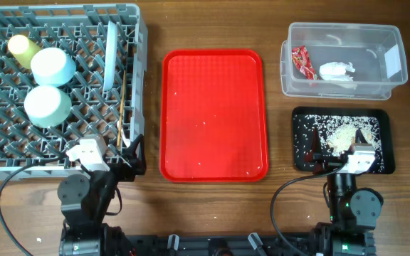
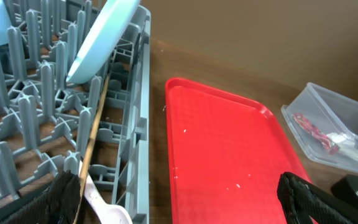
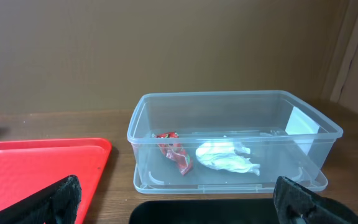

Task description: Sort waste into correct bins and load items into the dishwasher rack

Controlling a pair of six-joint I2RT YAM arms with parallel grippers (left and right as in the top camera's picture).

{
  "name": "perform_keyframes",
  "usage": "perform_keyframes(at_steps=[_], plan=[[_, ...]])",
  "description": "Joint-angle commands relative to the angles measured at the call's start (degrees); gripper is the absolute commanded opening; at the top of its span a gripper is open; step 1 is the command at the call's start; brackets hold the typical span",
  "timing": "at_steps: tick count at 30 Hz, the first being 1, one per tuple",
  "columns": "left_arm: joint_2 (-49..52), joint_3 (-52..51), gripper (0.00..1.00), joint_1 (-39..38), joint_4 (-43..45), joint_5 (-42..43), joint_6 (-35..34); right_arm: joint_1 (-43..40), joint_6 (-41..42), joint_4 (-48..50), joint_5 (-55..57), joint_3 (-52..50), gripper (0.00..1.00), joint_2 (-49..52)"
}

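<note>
The grey dishwasher rack (image 1: 137, 85) at the left holds a yellow cup (image 1: 21, 47), two pale blue bowls (image 1: 52, 66), an upright pale blue plate (image 1: 110, 53), wooden chopsticks (image 1: 121, 114) and a white spoon (image 2: 107, 208). The clear bin (image 1: 397, 78) at the back right holds a red wrapper (image 1: 303, 61) and a crumpled white tissue (image 1: 337, 70). The black tray (image 1: 383, 142) holds scattered rice. The red tray (image 1: 214, 114) is bare but for crumbs. My left gripper (image 1: 109, 158) is open and empty at the rack's front right corner. My right gripper (image 1: 339, 158) is open and empty over the black tray's front edge.
Bare wooden table lies between the rack and the red tray, and in front of all the containers. The arm bases and cables (image 1: 6, 192) sit at the front edge.
</note>
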Motion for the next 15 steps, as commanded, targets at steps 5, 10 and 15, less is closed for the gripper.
perform_keyframes(at_steps=[5,10,15], plan=[[-8.76,-6.78,1.0,-5.4,9.16,-1.92,4.57,-0.26,0.63,0.09,0.57,-0.07,1.0,-0.57],[-11.82,-8.81,1.0,-5.4,12.28,-3.65,4.57,-0.26,0.63,0.09,0.57,-0.07,1.0,-0.57],[-14.62,-11.19,1.0,-5.4,15.67,-8.85,4.55,-0.24,0.66,0.09,0.57,-0.07,1.0,-0.57]])
